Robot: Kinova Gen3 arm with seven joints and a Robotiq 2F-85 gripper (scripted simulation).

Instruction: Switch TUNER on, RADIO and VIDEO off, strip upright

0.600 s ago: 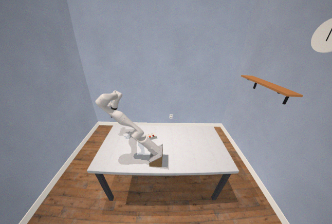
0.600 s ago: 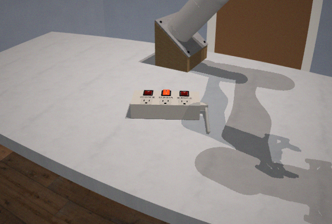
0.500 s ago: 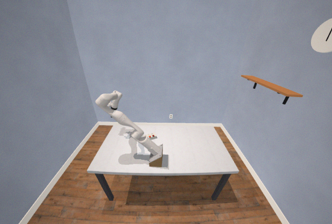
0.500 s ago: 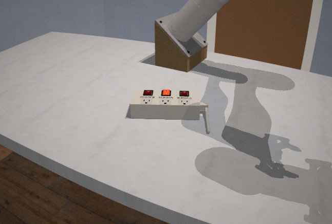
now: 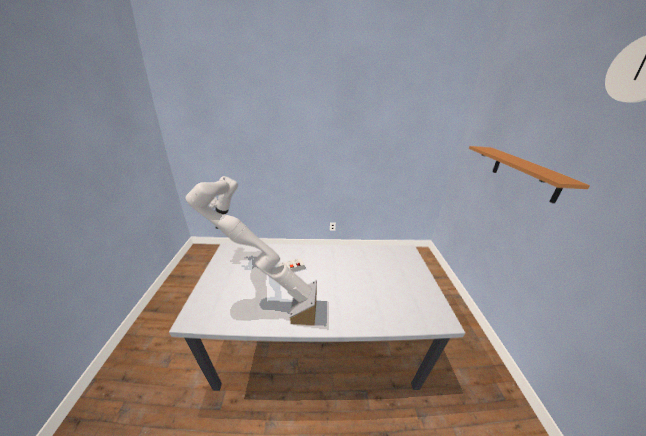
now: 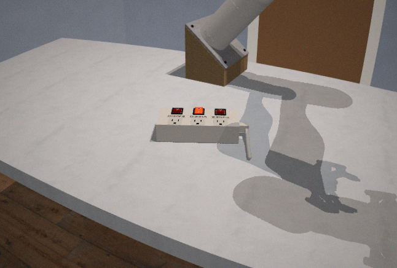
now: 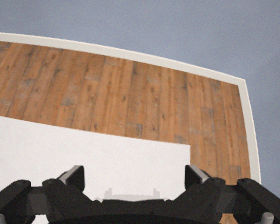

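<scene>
The white power strip point(image 6: 199, 125) lies right way up on the table, also small in the top view point(image 5: 296, 265). It has three rocker switches along its far edge. The left one, RADIO point(image 6: 176, 110), is dark red. The middle one, VIDEO point(image 6: 198, 110), glows bright orange. The right one, TUNER point(image 6: 220, 111), is dark red. A short cable stub point(image 6: 246, 143) sticks out at its right end. My gripper point(image 7: 134, 177) is open and empty, high above the table's far left part and well away from the strip. It faces the floor and wall.
The arm's wooden wedge base point(image 6: 214, 63) point(image 5: 316, 290) stands on the table behind the strip. The arm point(image 5: 242, 233) folds up over the table's back left. A wall shelf point(image 5: 529, 168) hangs far to the right.
</scene>
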